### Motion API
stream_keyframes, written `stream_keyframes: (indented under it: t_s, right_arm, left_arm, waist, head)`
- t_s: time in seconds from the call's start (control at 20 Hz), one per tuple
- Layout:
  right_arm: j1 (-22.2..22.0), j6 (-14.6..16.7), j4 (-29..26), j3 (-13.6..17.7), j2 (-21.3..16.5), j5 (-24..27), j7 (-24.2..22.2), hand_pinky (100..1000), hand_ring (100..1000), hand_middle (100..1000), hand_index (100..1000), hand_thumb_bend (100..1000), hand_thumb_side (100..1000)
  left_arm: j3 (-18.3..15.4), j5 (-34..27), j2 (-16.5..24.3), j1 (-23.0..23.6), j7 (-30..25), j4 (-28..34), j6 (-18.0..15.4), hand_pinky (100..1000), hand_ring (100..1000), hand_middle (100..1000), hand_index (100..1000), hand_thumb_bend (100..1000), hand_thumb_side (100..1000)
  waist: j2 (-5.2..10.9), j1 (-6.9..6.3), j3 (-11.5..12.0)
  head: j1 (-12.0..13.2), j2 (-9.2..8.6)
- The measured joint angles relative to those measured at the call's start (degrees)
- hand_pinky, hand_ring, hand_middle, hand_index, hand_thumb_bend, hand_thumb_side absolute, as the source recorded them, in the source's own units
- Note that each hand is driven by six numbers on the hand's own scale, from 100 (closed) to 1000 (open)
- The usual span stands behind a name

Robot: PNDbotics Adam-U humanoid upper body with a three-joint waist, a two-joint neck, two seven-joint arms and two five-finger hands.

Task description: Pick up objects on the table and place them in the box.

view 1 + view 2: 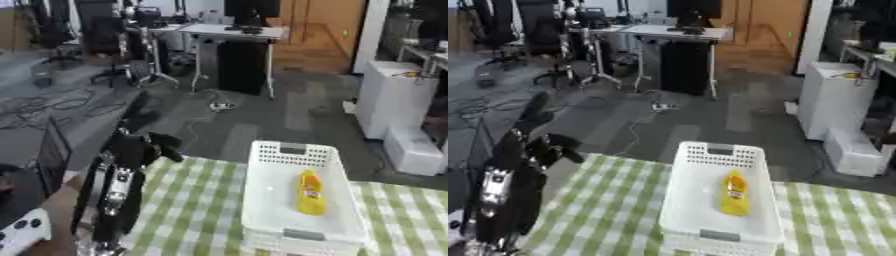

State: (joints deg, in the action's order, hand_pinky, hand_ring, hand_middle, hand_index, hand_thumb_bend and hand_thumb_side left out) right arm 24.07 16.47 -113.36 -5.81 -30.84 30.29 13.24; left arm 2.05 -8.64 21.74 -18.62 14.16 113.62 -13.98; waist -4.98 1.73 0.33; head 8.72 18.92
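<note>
Raised at the left of the frame, the left robot hand sits at the top of its black and silver arm, above the near left edge of the counter. Its dark fingers look spread with nothing visible between them, though the hand is blurred. The right robot hand shows in neither view.

At centre, a white perforated box stands on the counter, which is covered with a green and white checked cloth. Inside it, on the bottom, lies a yellow bottle-shaped object with its narrow end toward the top of the frame; it is well apart from the left robot hand.

Beyond the counter, grey floor stretches to a desk in the upper centre, and white cabinets stand at right.
</note>
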Motion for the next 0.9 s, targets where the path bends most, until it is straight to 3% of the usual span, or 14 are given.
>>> stream_keyframes:
  t_s: [0.2, 0.35, 0.7, 0.9]
  right_arm:
    - [-2.44, 4.82, -0.19, 1.10, 2.52, 2.59, 1.16, 576, 782, 841, 938, 740, 1000]
    - [-3.13, 7.01, -0.22, 1.28, 3.41, 3.46, 1.63, 565, 774, 832, 931, 729, 1000]
    - [-3.11, 8.66, -0.40, 1.22, 4.14, 5.35, 2.32, 528, 756, 810, 913, 684, 1000]
    - [-3.12, 8.80, -0.46, 1.16, 4.14, 6.63, 1.71, 520, 749, 804, 909, 677, 1000]
  left_arm:
    - [0.03, -0.09, 0.47, 1.03, -0.55, 0.00, 0.29, 430, 582, 1000, 814, 259, 768]
    - [0.05, -0.26, 0.56, 2.01, -1.13, 0.00, 0.41, 401, 576, 1000, 818, 253, 771]
    - [0.34, -0.50, 0.95, 3.01, -2.91, 0.00, 0.71, 369, 567, 1000, 824, 246, 777]
    - [0.34, -0.56, 0.95, 2.99, -3.27, 0.00, 0.70, 372, 568, 1000, 823, 253, 776]
  waist:
    - [0.73, -0.35, -1.14]
    - [0.77, -0.73, -1.94]
    - [0.76, -0.96, -2.76]
    - [0.74, -1.00, -2.92]
  head:
    - [-3.72, 3.69]
    - [-5.07, 5.53]
    - [-5.76, 8.71]
    - [-5.72, 11.58]
